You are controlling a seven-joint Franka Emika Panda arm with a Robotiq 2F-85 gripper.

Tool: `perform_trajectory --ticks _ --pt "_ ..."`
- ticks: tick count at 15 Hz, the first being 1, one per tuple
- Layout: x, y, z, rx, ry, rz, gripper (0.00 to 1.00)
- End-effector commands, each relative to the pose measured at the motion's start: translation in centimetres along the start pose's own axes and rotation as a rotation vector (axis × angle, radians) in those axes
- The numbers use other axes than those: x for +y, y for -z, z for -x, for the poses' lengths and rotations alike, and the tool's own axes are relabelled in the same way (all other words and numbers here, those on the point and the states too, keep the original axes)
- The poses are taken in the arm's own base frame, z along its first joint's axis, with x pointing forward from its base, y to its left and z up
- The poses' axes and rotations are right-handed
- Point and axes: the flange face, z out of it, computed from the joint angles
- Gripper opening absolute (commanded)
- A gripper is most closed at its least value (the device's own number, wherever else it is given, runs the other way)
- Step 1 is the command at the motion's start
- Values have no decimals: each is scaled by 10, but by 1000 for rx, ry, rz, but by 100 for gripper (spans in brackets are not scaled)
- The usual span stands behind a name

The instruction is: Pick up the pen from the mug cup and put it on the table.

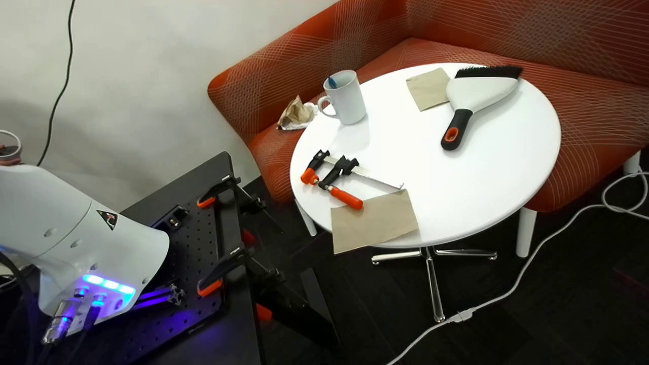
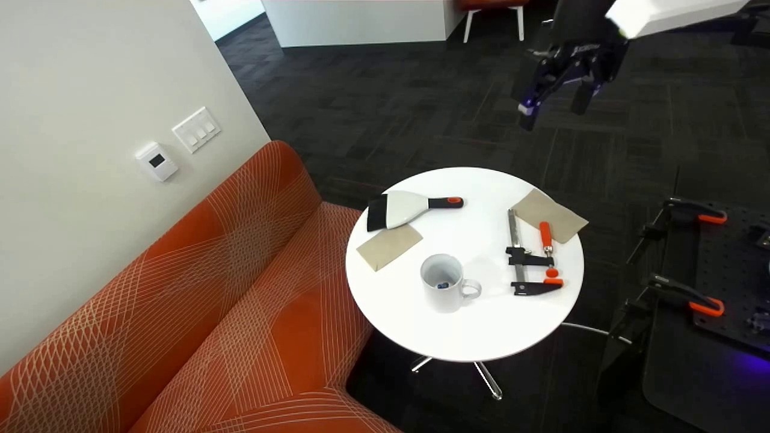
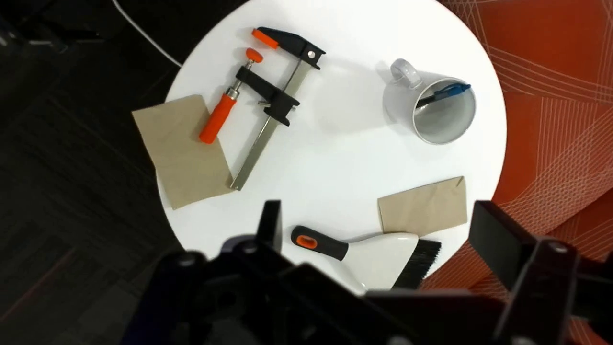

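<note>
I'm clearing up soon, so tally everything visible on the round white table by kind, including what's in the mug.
Mug: 1
Pen: 1
Bar clamp: 1
Brush: 1
Brown paper sheets: 2
Total: 6

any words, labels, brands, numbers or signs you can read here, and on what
No words or numbers are readable.
Robot arm: dark triangular sign, details too small.
Pincer: pale lettering, too blurred to read.
Desk clamps: pale marks, too small to read.
Wall unit: dark screen, no digits legible.
</note>
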Motion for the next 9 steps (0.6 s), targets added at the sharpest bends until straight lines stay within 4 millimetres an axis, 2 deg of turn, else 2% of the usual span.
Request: perform_trajectory --ticks 1,5,9 --pt "-32 -28 -18 -56 -161 -26 100" --pt "-57 -61 -28 -124 -289 -48 100" --pt "-77 -88 -26 -244 -322 -66 100"
